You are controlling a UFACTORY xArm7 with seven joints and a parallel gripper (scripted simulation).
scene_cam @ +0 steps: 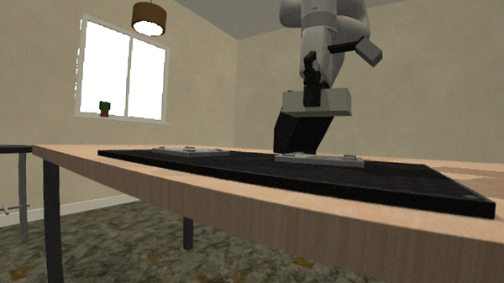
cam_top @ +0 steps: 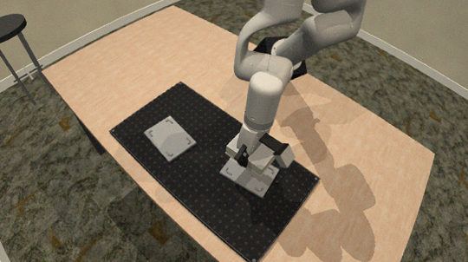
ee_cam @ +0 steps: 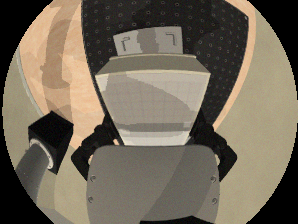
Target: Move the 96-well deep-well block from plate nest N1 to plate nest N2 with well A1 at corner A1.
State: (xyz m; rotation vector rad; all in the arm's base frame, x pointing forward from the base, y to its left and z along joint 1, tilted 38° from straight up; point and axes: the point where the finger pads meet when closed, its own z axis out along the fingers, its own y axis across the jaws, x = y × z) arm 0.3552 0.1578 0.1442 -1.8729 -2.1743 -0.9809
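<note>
The grey deep-well block (cam_top: 263,155) hangs level in the air, well above nest N1 (cam_top: 248,178), the grey plate with corner locators on the black mat. My gripper (cam_top: 257,156) is shut on the block across its sides. In the side view the block (scene_cam: 321,103) is clear of N1 (scene_cam: 319,159) with a wide gap under it. Nest N2 (cam_top: 170,138) lies empty further along the mat, also low in the side view (scene_cam: 190,151). In the wrist view the block (ee_cam: 153,106) sits between my fingers, with N1 (ee_cam: 148,40) beyond it.
The black perforated mat (cam_top: 213,168) lies on a wooden table. The arm's black base (cam_top: 281,57) stands at the table's far edge. A black stool (cam_top: 2,30) stands on the floor off the table.
</note>
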